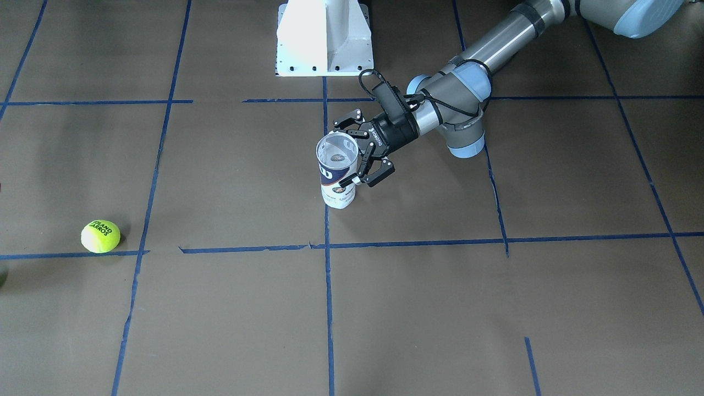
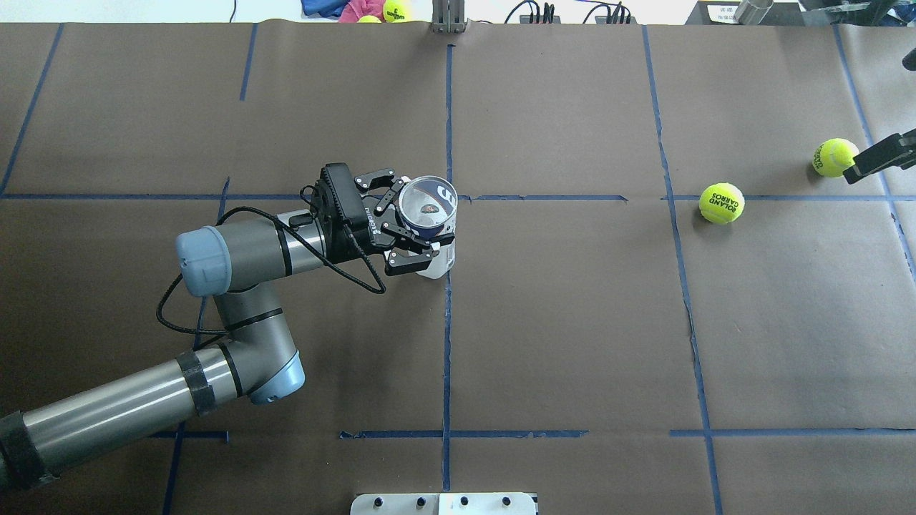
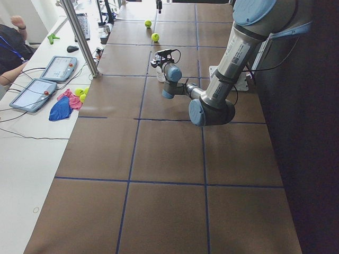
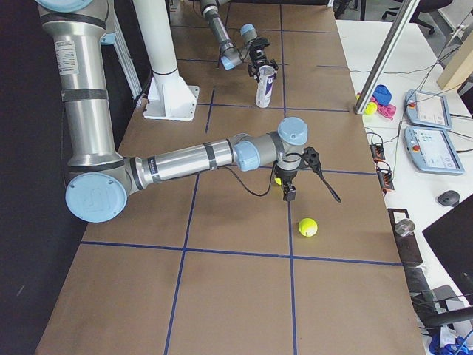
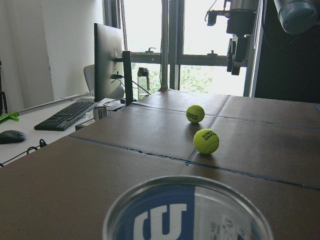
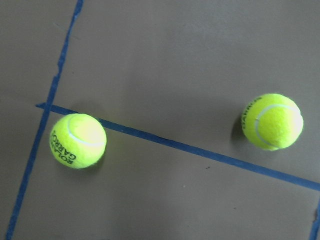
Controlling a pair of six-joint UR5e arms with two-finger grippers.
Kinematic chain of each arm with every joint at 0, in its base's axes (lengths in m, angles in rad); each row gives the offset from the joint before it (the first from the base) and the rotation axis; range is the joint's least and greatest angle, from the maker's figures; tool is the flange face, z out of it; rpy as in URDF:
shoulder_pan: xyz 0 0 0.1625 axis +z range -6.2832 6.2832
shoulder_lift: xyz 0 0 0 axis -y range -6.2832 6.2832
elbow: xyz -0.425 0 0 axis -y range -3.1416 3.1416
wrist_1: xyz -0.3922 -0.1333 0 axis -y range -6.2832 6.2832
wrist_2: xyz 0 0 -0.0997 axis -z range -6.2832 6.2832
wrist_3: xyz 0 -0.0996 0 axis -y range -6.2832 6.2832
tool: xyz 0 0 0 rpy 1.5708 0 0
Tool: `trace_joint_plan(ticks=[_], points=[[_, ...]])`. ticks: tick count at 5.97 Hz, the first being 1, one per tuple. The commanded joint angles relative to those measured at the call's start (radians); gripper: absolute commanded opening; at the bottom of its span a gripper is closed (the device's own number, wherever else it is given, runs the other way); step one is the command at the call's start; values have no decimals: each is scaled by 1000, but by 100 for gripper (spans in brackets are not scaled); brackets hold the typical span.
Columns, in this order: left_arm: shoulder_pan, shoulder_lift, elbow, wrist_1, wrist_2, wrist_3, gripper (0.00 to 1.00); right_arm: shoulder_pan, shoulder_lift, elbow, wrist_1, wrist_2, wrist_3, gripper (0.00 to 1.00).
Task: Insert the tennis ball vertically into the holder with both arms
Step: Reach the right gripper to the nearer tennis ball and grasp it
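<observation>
holding stage. gripping upright holder [image 1: 336, 190] at the table's middle with left gripper [image 2: 417, 218], fingers seemingly pressed on its sides. hovering right gripper [image 5: 236, 50] near the table's right end; it is wide open. next: descend onto tennis ball [image 2: 721, 203], pinch it.

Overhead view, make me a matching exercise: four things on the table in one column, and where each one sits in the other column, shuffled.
Things
1. holder
2. tennis ball nearest the holder
3. right gripper
4. white pedestal base

Places
A. bottom edge of the view, middle
B. right edge of the view, beside the farther ball
C. upright between the fingers of the left gripper
D. on a blue tape line, right half of the table

Pairs: 1-C, 2-D, 3-B, 4-A
</observation>
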Motion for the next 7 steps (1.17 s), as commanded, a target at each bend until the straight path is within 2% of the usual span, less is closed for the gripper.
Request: trace_joint_plan(ticks=[1, 3, 5, 7], points=[[0, 1, 0, 0, 0, 0, 97, -116, 91, -4, -1, -84, 140, 100], [2, 0, 0, 0, 0, 0, 97, -181, 120, -33, 1, -144, 162, 100], [2, 0, 0, 2, 0, 0, 97, -224, 146, -173, 182, -150, 226, 100], [2, 0, 0, 3, 0, 0, 97, -265, 150, -204, 189, -190, 230, 100]])
